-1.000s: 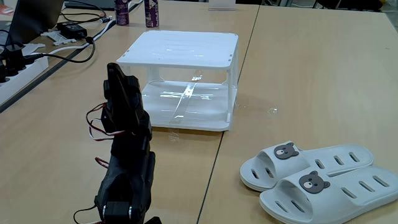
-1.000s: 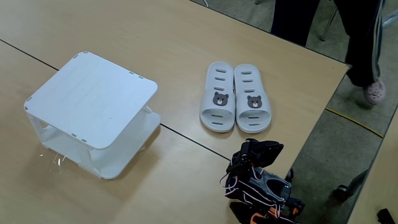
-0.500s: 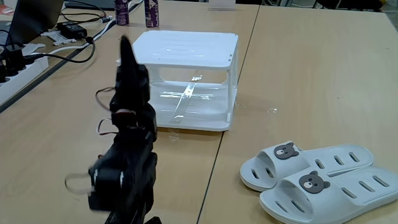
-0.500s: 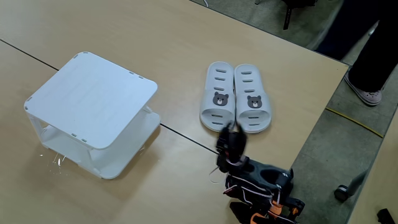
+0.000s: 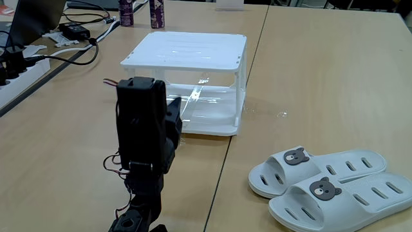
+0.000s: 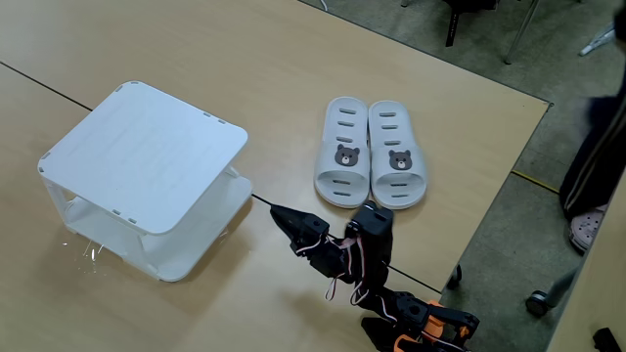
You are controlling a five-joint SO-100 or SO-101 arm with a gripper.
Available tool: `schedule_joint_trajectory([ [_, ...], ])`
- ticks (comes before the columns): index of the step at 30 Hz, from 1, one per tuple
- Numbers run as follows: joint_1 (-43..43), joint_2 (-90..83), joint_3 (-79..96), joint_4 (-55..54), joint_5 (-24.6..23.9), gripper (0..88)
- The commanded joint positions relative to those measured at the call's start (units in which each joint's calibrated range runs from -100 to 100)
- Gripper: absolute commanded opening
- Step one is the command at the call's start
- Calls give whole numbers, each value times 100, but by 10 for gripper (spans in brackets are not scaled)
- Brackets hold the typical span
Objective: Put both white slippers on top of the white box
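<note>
Currently the arm's dark hand reaches out low over the wooden surface, holding nothing; it is fully shut. Two white slippers lie side by side, touching, near it. One white box stands farther off. Slippers look light, bendy rubber; their bear-marked straps seem the best grip.

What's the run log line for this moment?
gripper: extended over table, holding nothing | white slippers: both on table, side by side | white box: top bare
</note>
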Motion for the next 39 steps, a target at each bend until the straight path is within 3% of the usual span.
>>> schedule_joint_trajectory([
  [1,195,1110,-217,-60,42,7],
  [9,1125,1977,-407,-60,42,7],
  [20,3452,2322,-569,-51,42,7],
  [27,3649,2322,-578,-51,42,8],
  [32,3633,2330,-587,-51,42,164],
  [39,3649,2322,-1282,-51,42,181],
])
